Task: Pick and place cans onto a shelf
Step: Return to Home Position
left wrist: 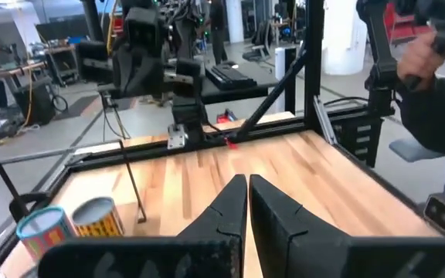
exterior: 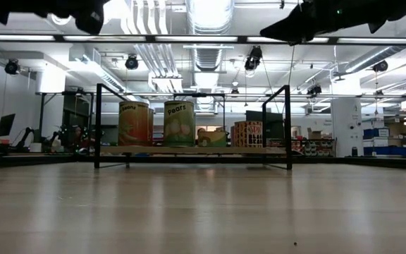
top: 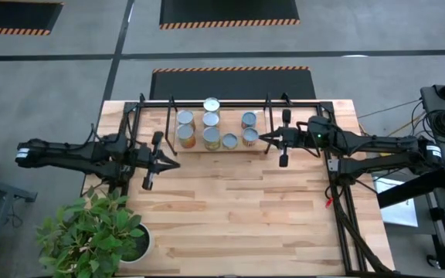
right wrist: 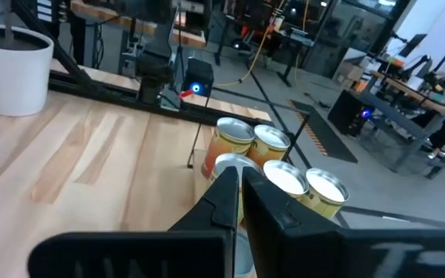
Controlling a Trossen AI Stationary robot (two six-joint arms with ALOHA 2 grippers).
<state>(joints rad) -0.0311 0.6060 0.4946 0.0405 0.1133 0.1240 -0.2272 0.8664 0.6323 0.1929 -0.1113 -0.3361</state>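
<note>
Table (top: 246,208): pale wood planks, potted plant (top: 107,232) at one corner. Cans (top: 215,127) all on shelf (top: 230,102) at far edge. Left end effector (top: 172,162) & right end effector (top: 265,139) both clenched, empty, raised over table. Room: grey floor w/ striped mats (top: 230,11), ceiling ducts (exterior: 203,28).

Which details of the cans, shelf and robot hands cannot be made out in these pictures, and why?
- High view: side labels of the cans; seen at a slant, they show too small to read.
- Low view: rear cans hidden behind front ones on the shelf; the arms cut off by the top edge.
- Right wrist view: some cans partly behind the right hand.
- Left wrist view: two cans partly cut off behind the left hand.
</note>
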